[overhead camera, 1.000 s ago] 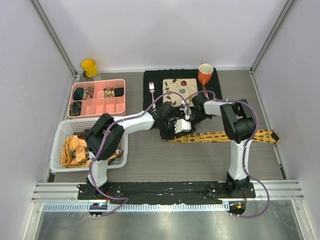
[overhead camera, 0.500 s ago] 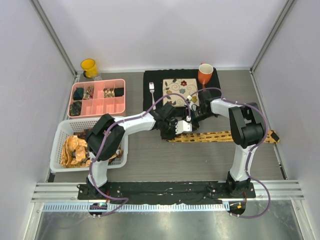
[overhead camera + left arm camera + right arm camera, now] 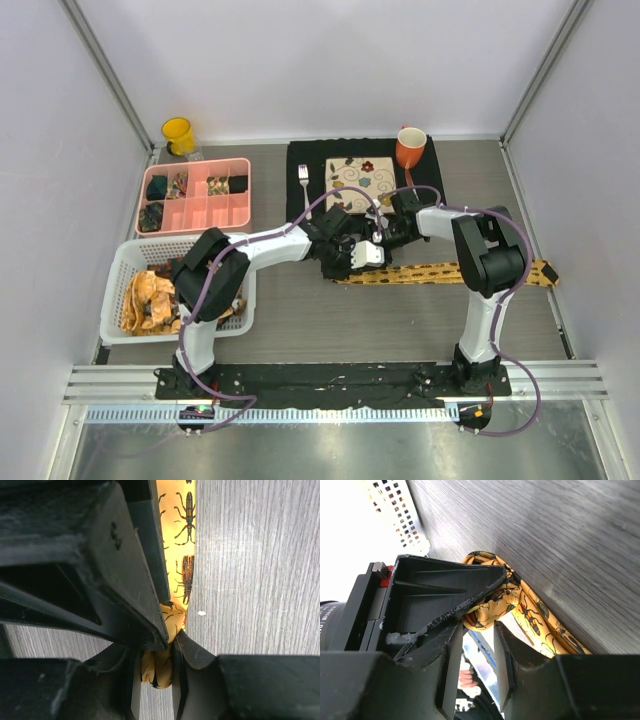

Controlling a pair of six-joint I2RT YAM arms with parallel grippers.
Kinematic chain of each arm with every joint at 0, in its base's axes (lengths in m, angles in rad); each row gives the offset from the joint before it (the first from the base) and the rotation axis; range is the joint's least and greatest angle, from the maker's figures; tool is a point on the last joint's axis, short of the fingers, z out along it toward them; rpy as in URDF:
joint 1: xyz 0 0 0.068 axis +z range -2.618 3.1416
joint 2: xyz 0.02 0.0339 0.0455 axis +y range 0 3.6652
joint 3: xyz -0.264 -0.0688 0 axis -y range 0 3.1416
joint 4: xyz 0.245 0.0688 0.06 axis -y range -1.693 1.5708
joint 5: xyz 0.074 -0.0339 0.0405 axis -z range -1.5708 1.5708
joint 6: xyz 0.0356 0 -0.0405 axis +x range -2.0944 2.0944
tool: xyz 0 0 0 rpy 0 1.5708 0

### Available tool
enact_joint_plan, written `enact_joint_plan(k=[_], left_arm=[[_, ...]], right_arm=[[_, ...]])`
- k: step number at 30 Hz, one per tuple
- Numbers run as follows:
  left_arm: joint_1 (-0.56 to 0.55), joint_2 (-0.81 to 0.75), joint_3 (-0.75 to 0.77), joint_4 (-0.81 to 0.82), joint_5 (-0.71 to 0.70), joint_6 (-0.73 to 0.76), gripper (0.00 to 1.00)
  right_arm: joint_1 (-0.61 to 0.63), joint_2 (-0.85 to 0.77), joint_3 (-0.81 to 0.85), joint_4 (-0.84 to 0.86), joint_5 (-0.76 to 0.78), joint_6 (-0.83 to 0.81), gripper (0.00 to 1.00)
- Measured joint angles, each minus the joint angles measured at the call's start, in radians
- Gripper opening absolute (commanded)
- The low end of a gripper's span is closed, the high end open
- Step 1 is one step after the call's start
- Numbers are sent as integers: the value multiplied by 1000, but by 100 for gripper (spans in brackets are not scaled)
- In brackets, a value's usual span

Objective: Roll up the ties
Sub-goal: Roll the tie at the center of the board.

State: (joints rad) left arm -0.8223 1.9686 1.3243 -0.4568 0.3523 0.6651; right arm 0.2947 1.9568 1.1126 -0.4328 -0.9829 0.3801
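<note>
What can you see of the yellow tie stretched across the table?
The tie is yellow-orange, silky-looking fabric printed with dark insects. It lies flat along the wooden table, wider end to the right, its left end curled up and pinched in the left gripper. The right gripper is closing on that curl.

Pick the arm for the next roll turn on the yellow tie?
Right, likely. The left claw is shut on the curled end of the yellow tie. The right claw is closing on that end, so it can wind on.
</note>
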Motion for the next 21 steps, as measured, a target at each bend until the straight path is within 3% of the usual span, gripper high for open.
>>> enact_joint_plan(k=[3,9,21], left_arm=[[0,0,0,0,-1,-2,25],[0,0,0,0,-3,-2,29],[6,-15,-26,48,-7,-13,61]], right_arm=[[0,0,-11,19,-3,24,29],[9,8,-17,53,-3,39,1],[3,64,-17,28,58,-52,1]])
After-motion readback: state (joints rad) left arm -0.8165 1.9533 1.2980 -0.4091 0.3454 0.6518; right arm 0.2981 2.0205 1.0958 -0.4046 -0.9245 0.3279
